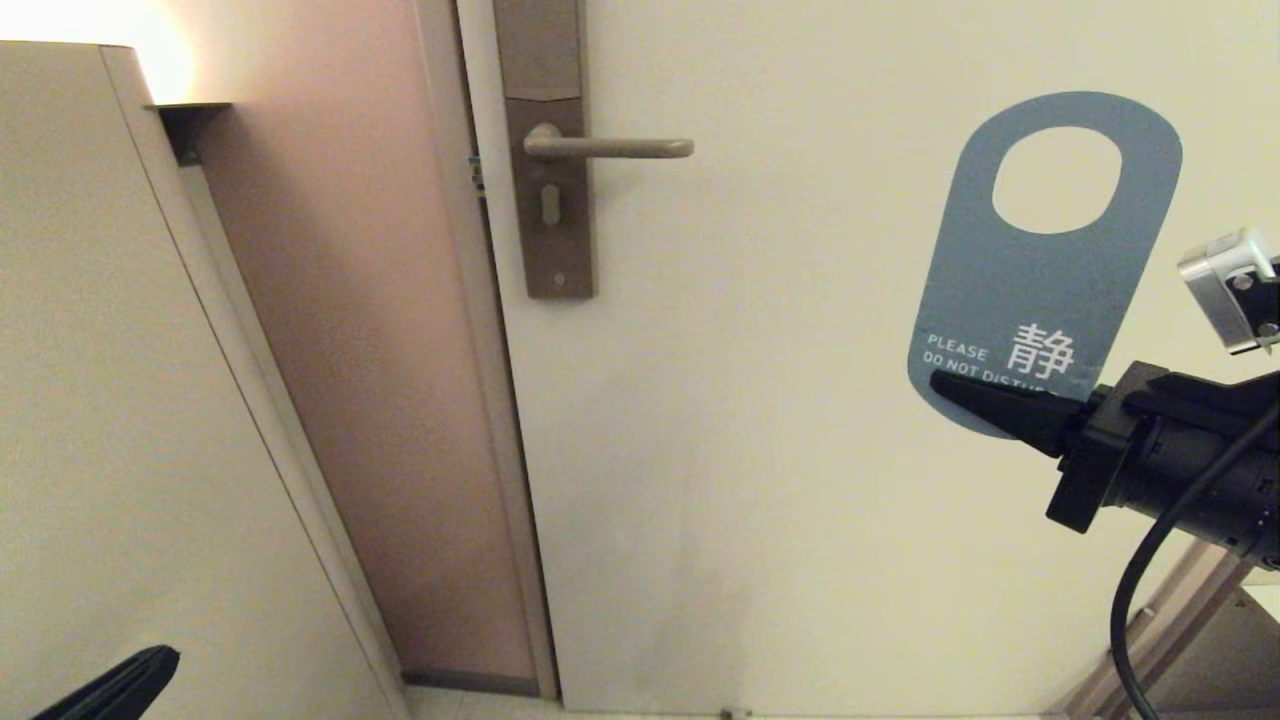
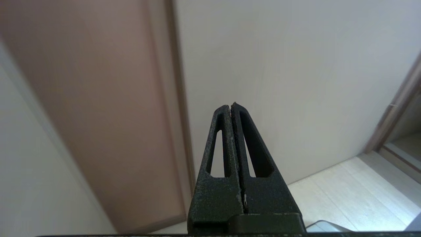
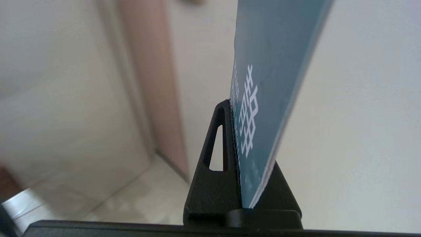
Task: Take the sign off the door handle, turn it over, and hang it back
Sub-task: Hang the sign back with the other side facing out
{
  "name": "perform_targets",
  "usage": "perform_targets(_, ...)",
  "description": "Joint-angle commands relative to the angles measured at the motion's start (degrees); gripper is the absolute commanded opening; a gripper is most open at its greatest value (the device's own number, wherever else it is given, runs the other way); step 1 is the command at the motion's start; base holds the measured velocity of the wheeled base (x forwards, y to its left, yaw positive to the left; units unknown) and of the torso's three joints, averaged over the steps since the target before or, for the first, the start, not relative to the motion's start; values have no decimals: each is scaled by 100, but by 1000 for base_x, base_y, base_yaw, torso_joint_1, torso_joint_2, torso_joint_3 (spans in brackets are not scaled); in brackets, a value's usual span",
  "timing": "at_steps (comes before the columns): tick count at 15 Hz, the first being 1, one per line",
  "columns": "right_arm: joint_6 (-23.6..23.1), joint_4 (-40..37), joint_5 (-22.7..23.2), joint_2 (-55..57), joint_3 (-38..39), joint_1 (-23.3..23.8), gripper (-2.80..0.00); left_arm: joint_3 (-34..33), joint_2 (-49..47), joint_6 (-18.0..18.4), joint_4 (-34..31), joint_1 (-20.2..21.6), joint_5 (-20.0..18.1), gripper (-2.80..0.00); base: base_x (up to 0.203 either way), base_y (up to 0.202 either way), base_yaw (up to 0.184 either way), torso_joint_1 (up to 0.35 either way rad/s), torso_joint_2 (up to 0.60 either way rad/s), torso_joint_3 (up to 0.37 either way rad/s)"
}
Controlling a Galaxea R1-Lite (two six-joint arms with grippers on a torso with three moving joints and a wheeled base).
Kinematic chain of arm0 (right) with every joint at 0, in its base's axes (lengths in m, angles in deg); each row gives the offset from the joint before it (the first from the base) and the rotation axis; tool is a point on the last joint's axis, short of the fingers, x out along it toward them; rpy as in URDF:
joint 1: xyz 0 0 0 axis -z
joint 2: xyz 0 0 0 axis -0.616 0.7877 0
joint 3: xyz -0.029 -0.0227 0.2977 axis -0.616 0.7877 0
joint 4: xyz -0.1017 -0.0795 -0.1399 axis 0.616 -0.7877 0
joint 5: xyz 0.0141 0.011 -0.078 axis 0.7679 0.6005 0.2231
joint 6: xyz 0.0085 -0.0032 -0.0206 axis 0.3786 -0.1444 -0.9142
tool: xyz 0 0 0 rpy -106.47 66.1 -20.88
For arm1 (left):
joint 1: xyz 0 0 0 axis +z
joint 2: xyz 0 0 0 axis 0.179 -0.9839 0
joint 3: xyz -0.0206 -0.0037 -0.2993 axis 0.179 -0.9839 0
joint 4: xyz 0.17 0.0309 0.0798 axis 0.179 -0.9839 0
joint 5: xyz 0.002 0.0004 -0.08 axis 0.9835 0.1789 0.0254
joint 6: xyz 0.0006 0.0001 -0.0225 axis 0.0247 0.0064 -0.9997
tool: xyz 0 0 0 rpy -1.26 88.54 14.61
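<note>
The right end effector (image 1: 985, 400) is pinching the lower end of the sign (image 1: 1040, 270), holding it upright with its blue-grey side showing, well apart from the door handle (image 1: 610, 147), while the left end effector (image 2: 232, 108) is sitting closed, low at the left.

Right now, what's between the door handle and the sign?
Only bare door, in the head view. The handle carries nothing; the right gripper holds the sign apart, off to its right.
</note>
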Motion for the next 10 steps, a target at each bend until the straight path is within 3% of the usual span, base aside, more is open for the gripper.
perform_targets(1,-1,16,-191,4,121,-4,-280,-32,389,-2,-93,-53,111,-280,0,0,0,0,0,0)
perform_targets(2,-1,16,-312,-5,125,-5,-280,-32,392,5,-120,-152,270,-280,0,0,0,0,0,0)
perform_targets(3,-1,16,-454,-6,119,-6,-280,-42,405,21,-124,-351,663,-280,0,0,0,0,0,0)
perform_targets(6,-45,16,-679,-18,107,1,-280,-157,442,99,-152,-767,2237,-280,0,0,0,0,0,0)
perform_targets(7,-96,16,-726,-32,116,-2,-280,-181,469,33,-251,-812,2351,-280,0,0,0,0,0,0)
perform_targets(10,-124,16,-755,-58,116,2,-280,-182,577,57,-614,-732,2006,-280,0,0,0,0,0,0)
